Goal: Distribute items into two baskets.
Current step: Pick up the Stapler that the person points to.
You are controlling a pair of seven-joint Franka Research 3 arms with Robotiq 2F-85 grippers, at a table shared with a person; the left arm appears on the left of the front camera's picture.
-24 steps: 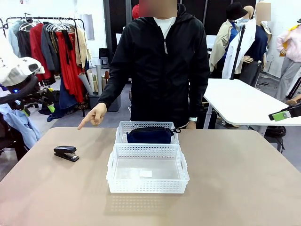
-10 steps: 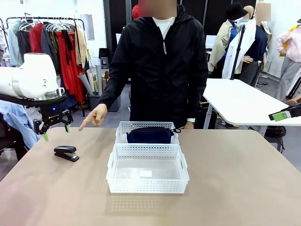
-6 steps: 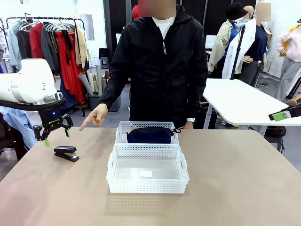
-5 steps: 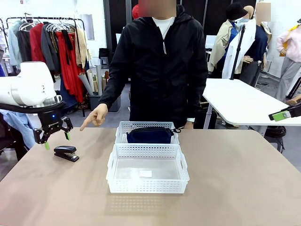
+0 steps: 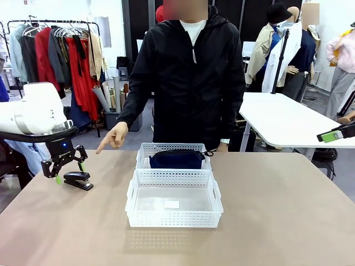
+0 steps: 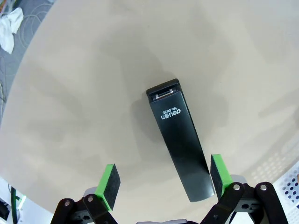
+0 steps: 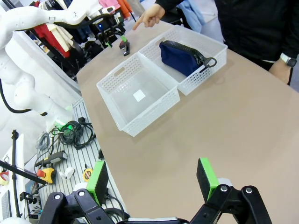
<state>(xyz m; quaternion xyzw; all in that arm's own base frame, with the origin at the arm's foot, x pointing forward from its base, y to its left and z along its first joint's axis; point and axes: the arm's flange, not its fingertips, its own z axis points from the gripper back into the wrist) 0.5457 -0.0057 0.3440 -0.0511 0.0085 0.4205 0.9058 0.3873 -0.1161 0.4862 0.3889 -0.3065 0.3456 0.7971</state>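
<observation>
- The left claw [image 5: 70,172] is seen with its jaws spread apart, hung just above the small black desk stapler [image 5: 78,180] and clamped on nothing.
- In the left wrist view one green pad [image 6: 110,179] is set on each side of the stapler's near end. The pad at 3 o'clock is just beside the stapler's body, and contact cannot be told. Bare surface is left between the other pad and the stapler.
- The stapler is laid flat on the tan worktop [image 5: 277,210], near its edge at 9 o'clock and well apart from the baskets. Open surface is left all round it.
- The person's hand [image 5: 113,136] is held at about 1 o'clock from the stapler, one finger pointed down towards it.
- The nearer white perforated plastic basket [image 5: 173,220], with a small white label on its floor, is placed at mid-worktop with nothing else in it.
- The second, like white basket [image 5: 145,149] is set at 12 o'clock of the first, long sides together, close to the worktop's far edge.
- The navy blue soft zip pouch [image 5: 176,159] is laid inside that far basket.
- Wide bare worktop is left at 3 o'clock and at 6 o'clock of the baskets.
- The right claw [image 7: 153,178] is held out beyond the worktop's edge at 3 o'clock, jaws apart, with nothing between them.
</observation>
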